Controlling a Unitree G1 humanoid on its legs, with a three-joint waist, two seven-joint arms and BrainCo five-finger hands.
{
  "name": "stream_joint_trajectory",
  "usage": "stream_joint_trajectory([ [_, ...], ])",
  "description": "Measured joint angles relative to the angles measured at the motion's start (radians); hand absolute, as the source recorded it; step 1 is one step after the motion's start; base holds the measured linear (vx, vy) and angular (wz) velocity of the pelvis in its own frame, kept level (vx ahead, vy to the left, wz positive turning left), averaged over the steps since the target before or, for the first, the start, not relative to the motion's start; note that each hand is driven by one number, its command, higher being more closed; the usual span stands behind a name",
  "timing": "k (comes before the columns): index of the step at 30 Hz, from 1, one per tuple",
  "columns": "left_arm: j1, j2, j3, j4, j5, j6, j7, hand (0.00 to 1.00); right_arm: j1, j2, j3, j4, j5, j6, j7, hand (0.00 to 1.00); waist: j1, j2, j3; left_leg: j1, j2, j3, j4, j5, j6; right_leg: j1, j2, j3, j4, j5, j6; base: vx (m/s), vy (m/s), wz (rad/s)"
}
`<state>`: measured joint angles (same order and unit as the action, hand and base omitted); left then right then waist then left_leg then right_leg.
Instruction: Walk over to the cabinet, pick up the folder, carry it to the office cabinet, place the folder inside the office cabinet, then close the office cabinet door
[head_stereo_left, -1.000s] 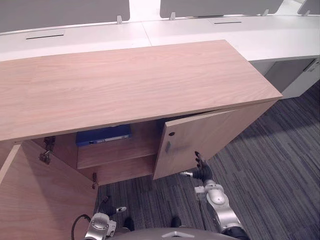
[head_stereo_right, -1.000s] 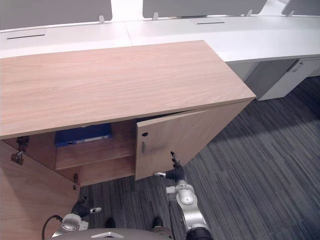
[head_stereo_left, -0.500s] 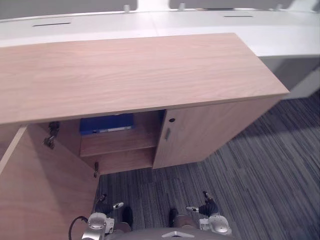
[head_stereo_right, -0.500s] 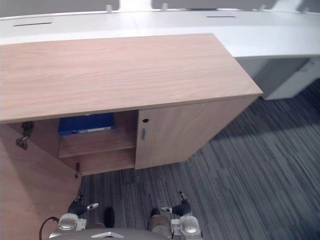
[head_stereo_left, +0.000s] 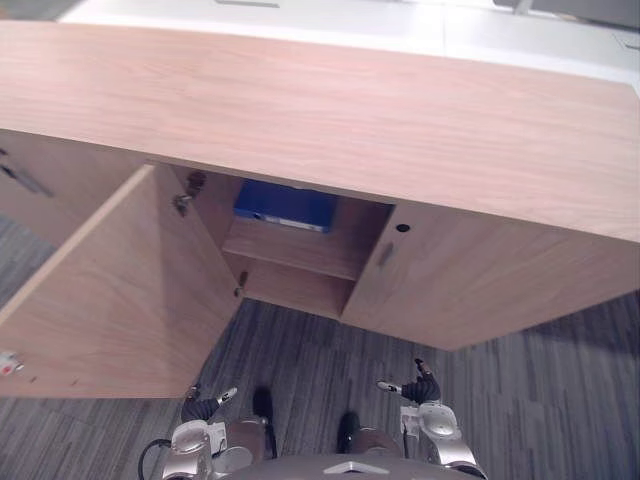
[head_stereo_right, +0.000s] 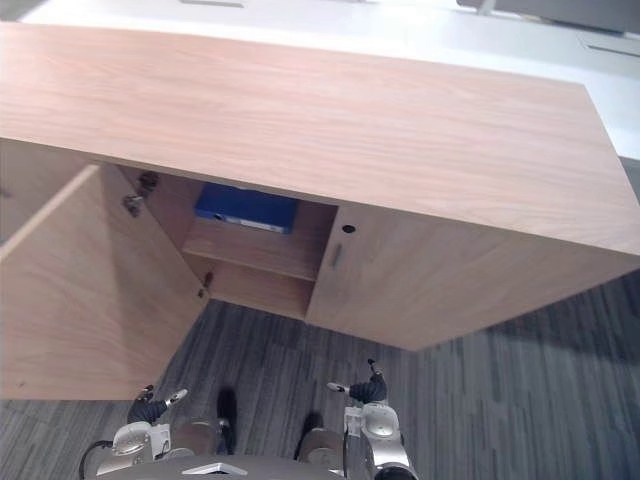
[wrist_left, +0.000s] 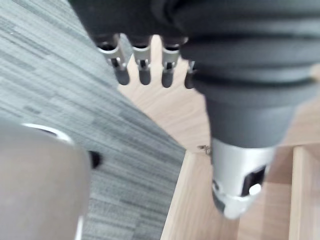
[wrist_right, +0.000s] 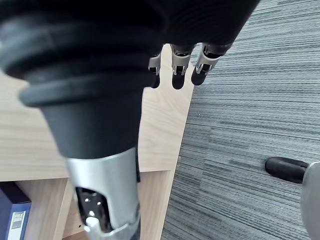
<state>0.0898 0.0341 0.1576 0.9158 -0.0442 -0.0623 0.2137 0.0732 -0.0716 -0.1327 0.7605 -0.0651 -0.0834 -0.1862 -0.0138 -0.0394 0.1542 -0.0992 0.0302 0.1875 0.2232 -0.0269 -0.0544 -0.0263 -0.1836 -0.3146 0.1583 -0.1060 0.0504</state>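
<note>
Update: right door (head_stereo_left: 480, 290) is flush shut. A second ago it stood ajar with the right hand (head_stereo_left: 422, 386) up at its edge; half a second ago it was already closed and the hand had dropped back. Since then the head camera has swung left, so the whole picture shifted. The cabinet (head_stereo_left: 330, 110) itself hasn't moved.

The folder (head_stereo_left: 285, 205) is blue and lies flat on the upper shelf (head_stereo_left: 295, 250) of the left compartment, same spot as before. Placing looks done.

The left door (head_stereo_left: 130, 280) stands wide open, swung out toward the robot's left, inner face to the camera. As I read it, that's the remaining item.

Hands:
- The right hand is low over the carpet (head_stereo_left: 300, 370), in front of the shut door and well apart from it. Its fingers (wrist_right: 177, 75) hang straight and loose, nothing in them.
- The left hand (head_stereo_left: 203, 407) is low on the other side, near the open door's lower edge, not touching. Its fingers (wrist_left: 143, 72) are relaxed, empty.

Meaning: folder in, one door of two closed. The turn left suggests lining up on the open one. The next move would need the left hand round on that door's outer face, then a push through the arc until it meets the frame.

Risks: the door's free edge sits close to the robot's left side, so it could catch the arm on the swing. The folder looks set back from the shelf's front lip — should clear.
</note>
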Motion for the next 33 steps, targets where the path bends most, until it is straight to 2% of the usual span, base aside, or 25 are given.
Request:
stream_joint_trajectory([
  [1, 0.006, -0.003, 0.004, 0.0, -0.005, -0.001, 0.0, 0.0, 0.001, -0.005, -0.005, 0.0, 0.0, 0.0, 0.0, 0.0, -0.002, 0.012, -0.006, 0.03, 0.007, 0.002, -0.021, -0.021, -0.003, 0.009, 0.003, -0.008, -0.006, 0.002, 0.005, -0.05, 0.14, 0.67],
  [2, 0.013, -0.016, 0.03, -0.001, -0.018, -0.001, 0.001, 0.0, 0.006, -0.014, -0.011, 0.001, 0.0, 0.0, 0.0, 0.0, -0.002, 0.043, -0.019, 0.079, 0.021, -0.006, -0.123, -0.033, -0.007, 0.006, 0.02, -0.025, -0.013, 0.002, 0.009, -0.03, 0.173, 0.61],
  [3, 0.012, -0.01, 0.064, -0.001, -0.036, -0.002, 0.001, 0.0, 0.003, -0.008, -0.029, 0.008, 0.0, 0.005, 0.001, 0.0, 0.001, 0.052, -0.017, 0.103, 0.013, -0.021, -0.184, -0.014, 0.011, 0.008, 0.025, -0.033, -0.022, 0.017, 0.024, -0.05, 0.15, 0.53],
  [5, 0.031, 0.013, 0.131, -0.003, -0.069, -0.002, 0.004, 0.0, 0.002, 0.026, -0.035, 0.004, 0.0, 0.005, 0.001, 0.0, 0.014, 0.025, -0.015, 0.108, -0.004, -0.037, -0.223, 0.011, 0.021, 0.03, 0.027, -0.044, -0.076, 0.055, 0.034, -0.05, 0.1, 0.32],
  [8, 0.061, 0.036, 0.219, -0.003, -0.14, -0.002, 0.025, 0.0, 0.002, 0.03, -0.038, 0.004, 0.0, 0.005, 0.001, 0.0, 0.015, 0.007, -0.022, 0.138, -0.027, -0.06, -0.26, 0.034, 0.037, 0.07, 0.019, -0.052, -0.113, 0.071, 0.04, -0.03, 0.073, 0.24],
  [12, 0.086, 0.047, 0.312, -0.038, -0.21, -0.005, 0.044, 0.0, -0.01, 0.02, -0.039, 0.004, 0.0, 0.005, 0.001, 0.0, 0.017, 0.019, -0.026, 0.173, -0.04, -0.077, -0.3, 0.054, 0.045, 0.095, 0.014, -0.053, -0.121, 0.074, 0.042, -0.03, 0.051, 0.09],
  [15, 0.09, 0.066, 0.372, -0.131, -0.264, -0.036, 0.065, 0.0, -0.015, 0.02, -0.038, 0.005, -0.001, 0.005, 0.001, 0.0, 0.021, 0.025, -0.033, 0.171, -0.041, -0.082, -0.301, 0.057, 0.045, 0.096, 0.019, -0.053, -0.123, 0.075, 0.041, -0.02, 0.001, 0.03],
  [20, 0.078, 0.129, 0.39, -0.261, -0.289, -0.071, 0.071, 0.0, -0.015, 0.004, -0.034, 0.006, -0.001, 0.005, 0.002, 0.0, 0.024, 0.03, -0.036, 0.17, -0.034, -0.088, -0.302, 0.058, 0.042, 0.101, 0.033, -0.054, -0.138, 0.086, 0.039, 0.0, 0.0, 0.0],
  [24, 0.045, 0.189, 0.352, -0.345, -0.26, -0.09, 0.07, 0.0, -0.016, -0.022, -0.026, 0.006, -0.001, 0.005, 0.004, 0.0, 0.029, 0.028, -0.037, 0.17, -0.031, -0.095, -0.305, 0.059, 0.042, 0.105, 0.039, -0.053, -0.142, 0.091, 0.034, 0.0, 0.0, 0.0],
  [33, 0.011, 0.216, 0.298, -0.387, -0.186, -0.104, 0.069, 0.0, -0.014, -0.019, 0.005, 0.013, -0.001, 0.005, 0.009, 0.0, 0.036, 0.012, -0.046, 0.183, -0.027, -0.081, -0.309, 0.059, 0.042, 0.112, 0.045, -0.037, -0.147, 0.097, 0.027, -0.02, 0.0, -0.04],
])
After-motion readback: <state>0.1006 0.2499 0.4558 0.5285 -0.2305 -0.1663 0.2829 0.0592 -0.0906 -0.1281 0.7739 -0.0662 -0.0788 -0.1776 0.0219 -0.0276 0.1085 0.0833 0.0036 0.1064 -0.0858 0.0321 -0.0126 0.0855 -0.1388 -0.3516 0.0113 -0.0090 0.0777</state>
